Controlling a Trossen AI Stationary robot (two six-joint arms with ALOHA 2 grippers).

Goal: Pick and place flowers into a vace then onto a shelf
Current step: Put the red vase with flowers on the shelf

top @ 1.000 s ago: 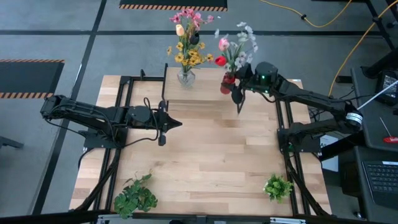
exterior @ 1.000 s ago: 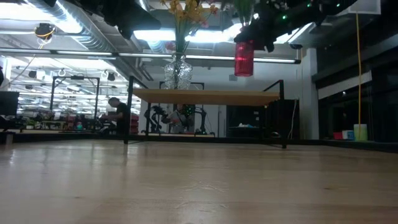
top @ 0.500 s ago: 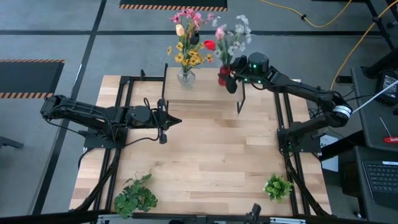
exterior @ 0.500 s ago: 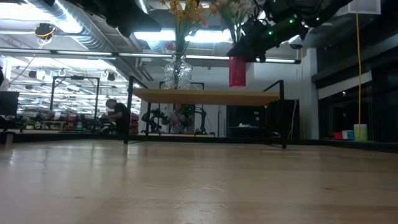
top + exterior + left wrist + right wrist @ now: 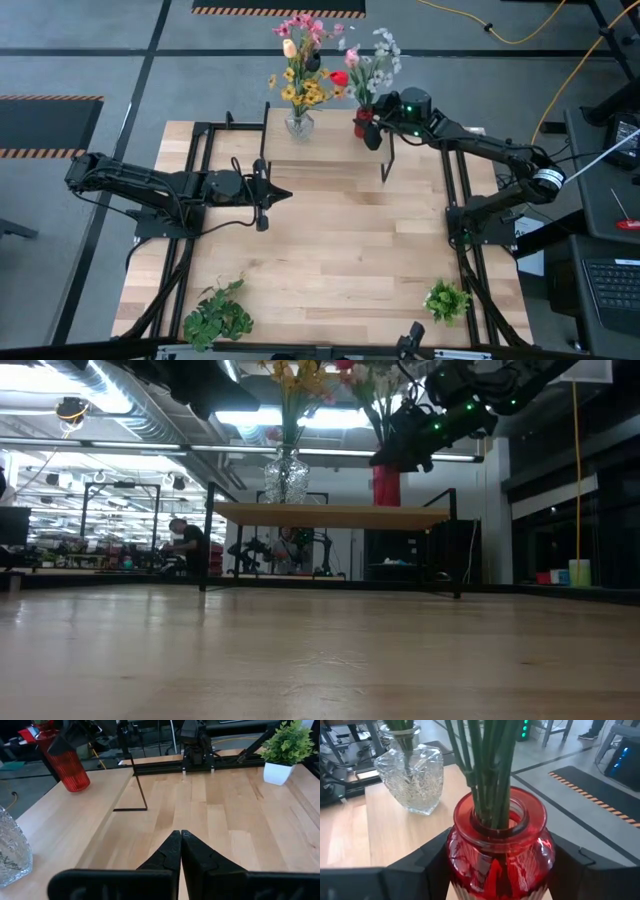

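The right gripper (image 5: 497, 865) clasps the red vase (image 5: 499, 851) of flowers (image 5: 365, 68) between its fingers; the low and left wrist views show it meeting the shelf (image 5: 330, 513).

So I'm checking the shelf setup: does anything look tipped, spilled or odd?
Nothing stands out. The red vase stands upright on the shelf beside the glass vase, the right pincer around it.

Legible text, labels, brands, numbers, signs: none. You will find nothing readable on vases, arms, tabletop or shelf in any of the four views.
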